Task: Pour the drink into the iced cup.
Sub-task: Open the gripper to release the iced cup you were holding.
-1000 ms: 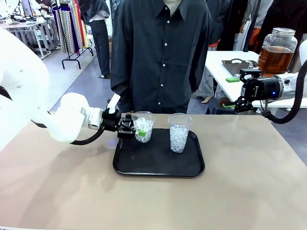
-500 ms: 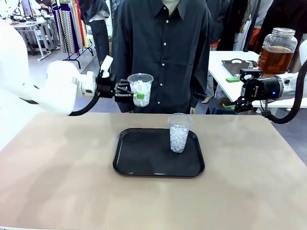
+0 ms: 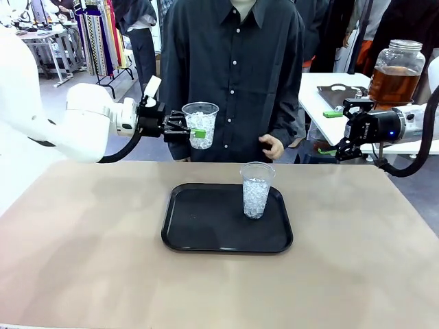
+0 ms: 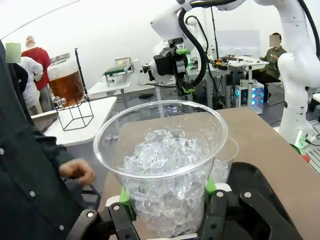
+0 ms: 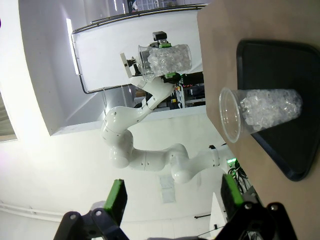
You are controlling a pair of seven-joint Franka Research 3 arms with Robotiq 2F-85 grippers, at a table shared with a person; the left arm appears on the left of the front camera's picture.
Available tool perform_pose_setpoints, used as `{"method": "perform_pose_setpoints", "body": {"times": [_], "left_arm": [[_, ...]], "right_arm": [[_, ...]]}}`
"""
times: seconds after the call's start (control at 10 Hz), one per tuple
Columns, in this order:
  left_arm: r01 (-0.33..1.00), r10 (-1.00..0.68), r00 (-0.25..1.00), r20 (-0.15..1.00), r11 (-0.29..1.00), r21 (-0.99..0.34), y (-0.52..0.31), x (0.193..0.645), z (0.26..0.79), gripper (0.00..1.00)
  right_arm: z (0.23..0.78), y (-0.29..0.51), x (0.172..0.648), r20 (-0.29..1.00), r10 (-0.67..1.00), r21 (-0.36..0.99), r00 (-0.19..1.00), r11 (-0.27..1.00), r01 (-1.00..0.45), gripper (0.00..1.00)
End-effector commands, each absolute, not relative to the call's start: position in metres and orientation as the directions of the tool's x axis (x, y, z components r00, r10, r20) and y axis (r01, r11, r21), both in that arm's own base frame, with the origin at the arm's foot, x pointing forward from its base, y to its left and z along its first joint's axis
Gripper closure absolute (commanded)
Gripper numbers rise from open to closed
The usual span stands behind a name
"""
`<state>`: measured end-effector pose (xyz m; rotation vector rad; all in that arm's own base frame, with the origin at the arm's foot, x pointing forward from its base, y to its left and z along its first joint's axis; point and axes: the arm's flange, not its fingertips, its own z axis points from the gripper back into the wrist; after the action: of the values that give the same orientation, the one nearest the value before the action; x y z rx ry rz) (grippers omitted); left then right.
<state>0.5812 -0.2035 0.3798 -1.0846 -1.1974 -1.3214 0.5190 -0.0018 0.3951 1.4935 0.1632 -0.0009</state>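
Observation:
My left gripper (image 3: 195, 131) is shut on an iced cup (image 3: 201, 125), a clear plastic cup of ice, and holds it upright in the air behind the tray's left side. In the left wrist view the cup (image 4: 165, 155) sits between the green pads (image 4: 210, 188). A second iced cup (image 3: 256, 190) stands on the black tray (image 3: 226, 241). The drink, amber liquid in a big glass jar (image 3: 394, 72), stands on a white side table at the far right. My right gripper (image 3: 348, 152) hangs open beside that table, holding nothing, and its pads (image 5: 118, 197) are spread wide.
A person in a dark shirt stands at the far edge, one hand (image 3: 273, 146) at waist height just right of the held cup. The white side table (image 3: 317, 96) also carries a grey object. Bare tabletop surrounds the tray.
My left gripper has lifted its iced cup off the tray and up to chest height. The person's hand has come into view. The right arm has not moved.

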Motion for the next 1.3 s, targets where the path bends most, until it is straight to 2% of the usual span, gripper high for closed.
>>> {"method": "perform_pose_setpoints", "body": {"times": [0.0,1.2], "left_arm": [[0.994,-0.094,-0.110,0.989,-0.011,0.110,-0.2046,0.5786,0.3827,0.39],[0.994,-0.094,-0.110,0.989,-0.011,0.110,-0.2046,0.5786,0.3827,0.39]], "right_arm": [[0.3959,-0.0022,0.5179,-0.103,0.097,0.992,0.990,0.078,0.095,0.00],[0.3959,-0.0022,0.5179,-0.103,0.097,0.992,0.990,0.078,0.095,0.00]]}}
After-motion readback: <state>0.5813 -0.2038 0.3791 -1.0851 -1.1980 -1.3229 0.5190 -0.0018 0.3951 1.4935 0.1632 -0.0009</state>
